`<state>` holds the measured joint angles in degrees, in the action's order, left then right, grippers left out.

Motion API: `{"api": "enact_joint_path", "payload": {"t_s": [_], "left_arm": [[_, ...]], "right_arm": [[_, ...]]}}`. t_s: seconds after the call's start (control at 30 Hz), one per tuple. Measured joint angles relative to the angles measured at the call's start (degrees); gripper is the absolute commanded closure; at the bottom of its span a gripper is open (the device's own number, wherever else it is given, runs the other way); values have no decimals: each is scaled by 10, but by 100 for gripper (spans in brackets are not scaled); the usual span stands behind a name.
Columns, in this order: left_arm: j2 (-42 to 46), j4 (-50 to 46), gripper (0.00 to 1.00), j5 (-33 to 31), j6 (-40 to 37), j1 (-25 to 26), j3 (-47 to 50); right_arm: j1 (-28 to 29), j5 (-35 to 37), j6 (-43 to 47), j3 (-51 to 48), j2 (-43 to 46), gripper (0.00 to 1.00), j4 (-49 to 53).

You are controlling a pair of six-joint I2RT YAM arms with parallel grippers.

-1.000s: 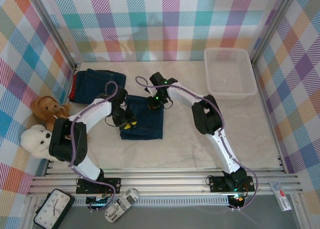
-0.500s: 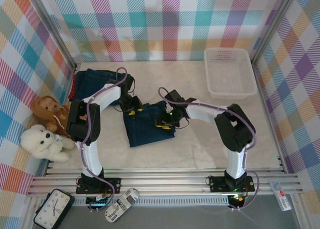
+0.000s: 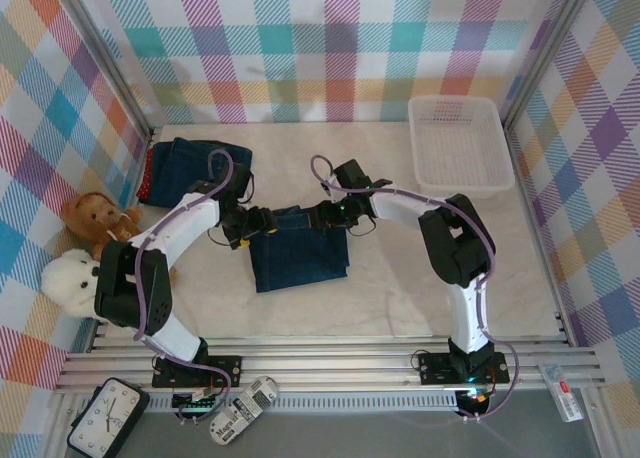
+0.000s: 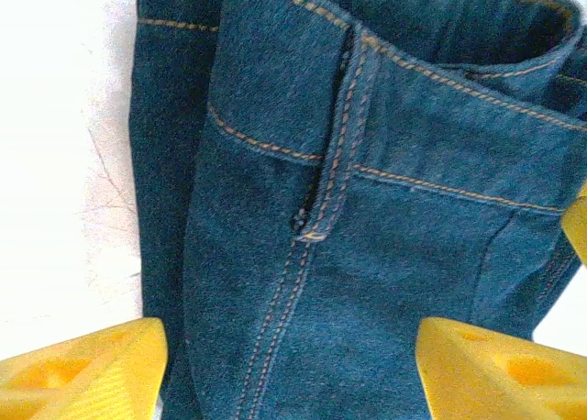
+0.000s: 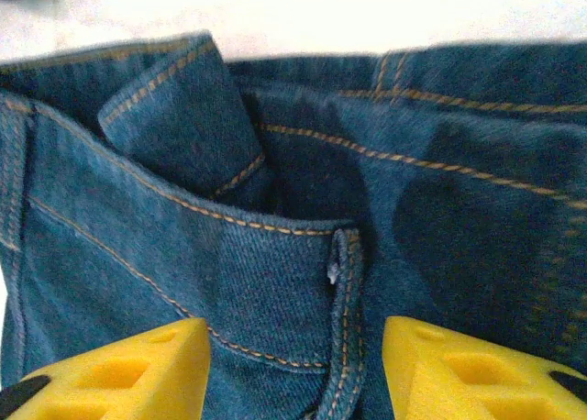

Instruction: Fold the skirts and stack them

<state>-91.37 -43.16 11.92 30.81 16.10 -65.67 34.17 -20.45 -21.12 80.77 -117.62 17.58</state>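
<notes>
Your left gripper [image 3: 258, 223] and right gripper [image 3: 322, 218] both stand open, straddling the far edge of the folded denim skirt [image 3: 300, 258], which lies left of the basket [image 3: 462, 188]. If you withdraw too low, a fingertip may snag a layer and undo the fold. Half a second ago the right gripper sat on the skirt's basket-facing side.

A folded skirt [image 3: 298, 260] lies in the middle, the left gripper [image 3: 258, 225] at its far left corner and the right gripper [image 3: 325, 216] at its far right. Behind it on the left lies a pile of skirts [image 3: 195, 163]. A basket [image 3: 458, 143] stands at the back right. A bear [image 3: 95, 218] sits at the left edge, with a second bear [image 3: 70, 283] before it.
</notes>
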Motion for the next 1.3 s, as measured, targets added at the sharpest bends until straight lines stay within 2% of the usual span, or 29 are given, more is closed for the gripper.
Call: {"api": "enact_joint_path", "payload": {"t_s": [0.07,0.1,0.17,0.23,0.33,0.5,0.57,0.67,0.8,0.83,0.9,1.0,1.07,1.2,1.3], "left_arm": [[-2,5,25,0,0,0,2],[-4,9,26,1,0,-1,2],[-10,22,26,5,-2,-3,2],[-21,31,26,9,-4,-5,2],[-40,42,26,15,-9,-14,2],[-54,65,27,41,-32,-40,6],[-56,76,28,54,-44,-49,8],[-59,91,51,62,-62,-54,10],[-65,106,73,53,-68,-60,30],[-65,108,77,49,-70,-63,35],[-64,123,86,43,-66,-70,56],[-58,149,93,46,-64,-82,82],[-54,157,95,51,-63,-87,89],[-53,171,99,56,-62,-88,97],[-53,177,100,59,-62,-89,100]], "right_arm": [[0,-20,10,0,-5,54,-1],[0,-31,13,0,-6,59,-2],[0,-48,24,3,-7,80,-4],[0,-58,28,7,-7,91,-7],[2,-74,37,8,-7,95,-22],[6,-127,47,7,0,96,-58],[7,-147,50,9,0,96,-68],[8,-176,52,35,-10,96,-69],[8,-182,56,92,-51,92,-70],[8,-181,57,101,-60,90,-67],[8,-176,64,121,-83,79,-59],[8,-149,74,146,-114,60,-37],[8,-127,80,154,-125,55,-27],[8,-104,87,165,-135,52,0],[8,-118,96,176,-145,52,10]]}}
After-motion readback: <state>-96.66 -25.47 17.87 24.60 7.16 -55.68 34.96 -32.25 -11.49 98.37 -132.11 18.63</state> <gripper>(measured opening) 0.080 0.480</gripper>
